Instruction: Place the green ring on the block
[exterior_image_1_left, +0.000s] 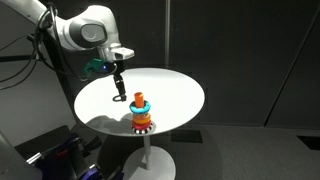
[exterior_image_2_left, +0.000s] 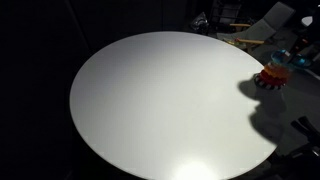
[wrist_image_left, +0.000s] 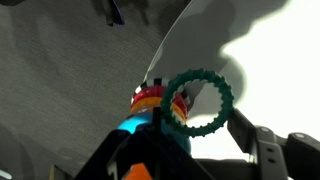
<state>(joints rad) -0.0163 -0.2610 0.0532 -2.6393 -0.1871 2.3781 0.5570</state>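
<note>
Your gripper (exterior_image_1_left: 120, 96) hangs fingers-down over the round table (exterior_image_1_left: 175, 88), in from its edge and just beside the block (exterior_image_1_left: 142, 113). In the wrist view the green ring (wrist_image_left: 227, 98) sits close before the lens. It is held roughly level with its open centre facing the camera, and its lower rim shows between the dark fingers. I judge the jaws are pinched on its outer sides, though the contact itself is hidden. Holding it by the rim leaves the hole free, which you need for dropping it over the peg. The ring is not yet over the peg; you would have to centre it first.

The ring is thin, flat, dark green plastic with a knobbly, cog-like outer edge. Beside it shows the block (wrist_image_left: 148, 100), made of glossy toy plastic: a black-and-white cog-edged base with red and orange rings above it, an orange upright peg and a teal-blue ring round it. In both exterior views it stands close to the table's edge (exterior_image_2_left: 272, 74), well away from the middle. The tabletop is smooth, matt white, on a single pedestal (exterior_image_1_left: 150, 152).
</note>
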